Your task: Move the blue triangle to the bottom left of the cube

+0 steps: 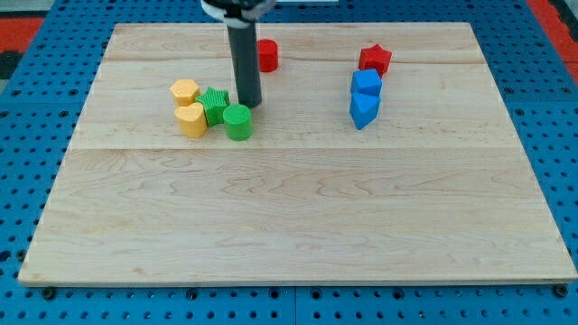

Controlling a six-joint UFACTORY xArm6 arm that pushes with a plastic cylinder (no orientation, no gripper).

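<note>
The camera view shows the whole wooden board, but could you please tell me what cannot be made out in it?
- Red round block: its left side is hidden behind the dark rod.
- My tip: contact with the green cylinder just below cannot be judged.
- Arm: cut off by the view's top edge.
- Blue cube and blue triangle: any gap between them is unclear.

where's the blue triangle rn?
Upper right of the board: blue triangle touches the blue cube just above it, red star beyond.
</note>
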